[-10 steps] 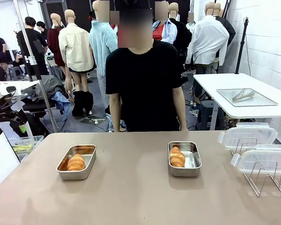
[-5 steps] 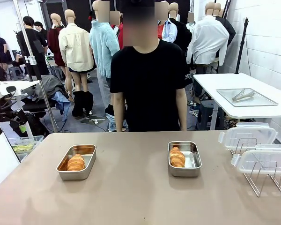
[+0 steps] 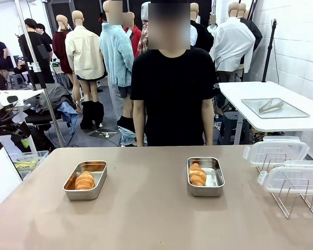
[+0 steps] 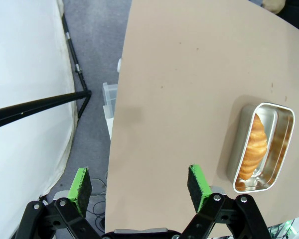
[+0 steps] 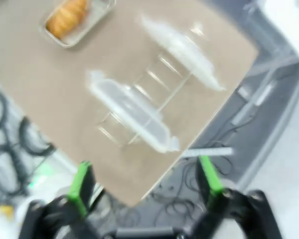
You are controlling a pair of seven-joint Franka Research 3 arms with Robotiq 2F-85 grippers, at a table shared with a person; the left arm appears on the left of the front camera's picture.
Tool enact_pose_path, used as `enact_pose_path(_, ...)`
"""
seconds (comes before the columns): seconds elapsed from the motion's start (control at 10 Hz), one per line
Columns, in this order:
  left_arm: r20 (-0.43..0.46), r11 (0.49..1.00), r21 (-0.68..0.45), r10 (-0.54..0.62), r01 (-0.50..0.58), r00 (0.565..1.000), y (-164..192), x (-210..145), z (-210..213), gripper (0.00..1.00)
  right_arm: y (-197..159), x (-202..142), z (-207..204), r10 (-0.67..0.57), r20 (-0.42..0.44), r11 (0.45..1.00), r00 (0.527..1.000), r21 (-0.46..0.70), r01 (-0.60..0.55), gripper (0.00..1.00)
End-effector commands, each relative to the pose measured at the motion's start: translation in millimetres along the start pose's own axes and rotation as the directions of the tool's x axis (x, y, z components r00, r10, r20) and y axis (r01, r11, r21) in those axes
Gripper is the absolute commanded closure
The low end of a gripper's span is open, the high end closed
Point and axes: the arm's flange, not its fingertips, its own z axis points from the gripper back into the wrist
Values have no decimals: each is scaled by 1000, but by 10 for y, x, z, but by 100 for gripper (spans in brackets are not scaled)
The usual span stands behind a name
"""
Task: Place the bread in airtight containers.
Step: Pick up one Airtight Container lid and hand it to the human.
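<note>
The tabletop [image 3: 146,224] is bare across its near half, except at the right. A broad free lane runs between the left tin [image 3: 83,195] and the right tin [image 3: 205,191], which stand well apart. Both tins are open from above, each partly taken up by a roll: the left roll [image 3: 84,180] and the right roll [image 3: 197,174]. Along the right edge a wire rack [image 3: 297,200] carrying two clear lids [image 3: 279,151] blocks the way. A person [image 3: 172,94] stands just behind the far edge, arms down, off the surface. The left claw [image 4: 139,184], spread wide, straddles the tabletop's edge with bare surface between it and the left tin. The right claw [image 5: 145,181], also spread, hangs above the rack in a blurred view.
</note>
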Motion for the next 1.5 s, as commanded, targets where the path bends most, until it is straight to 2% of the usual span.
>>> enact_pose_path(0.0,-3,1000,2,3,-3,1000,7,-6,13,0,116,77,-192,344,-58,934,937,121,-335,0)
enact_pose_path(0.1,-3,1000,2,3,-3,1000,7,-6,13,0,243,102,-342,446,-57,890,893,136,-436,0)
enact_pose_path(0.2,-3,1000,2,3,-3,1000,7,-6,13,0,326,127,-493,508,-72,853,859,185,-489,0)
enact_pose_path(0.4,-3,1000,2,3,-3,1000,7,-6,13,0,464,161,-824,564,-142,823,813,175,-540,0)
enact_pose_path(0.6,-3,1000,2,3,-3,1000,7,-6,13,0,490,219,-1166,543,-154,839,826,146,-524,0)
enact_pose_path(0.9,-3,1000,2,3,-3,1000,7,-6,13,0,463,238,-1537,470,-221,883,854,118,-455,0)
enact_pose_path(1.2,-3,1000,2,3,-3,1000,7,-6,13,0,337,246,-1798,502,-242,862,830,225,-455,0)
enact_pose_path(1.4,-3,1000,2,3,-3,1000,7,-6,13,0,268,263,-1946,477,-248,876,843,218,-431,0)
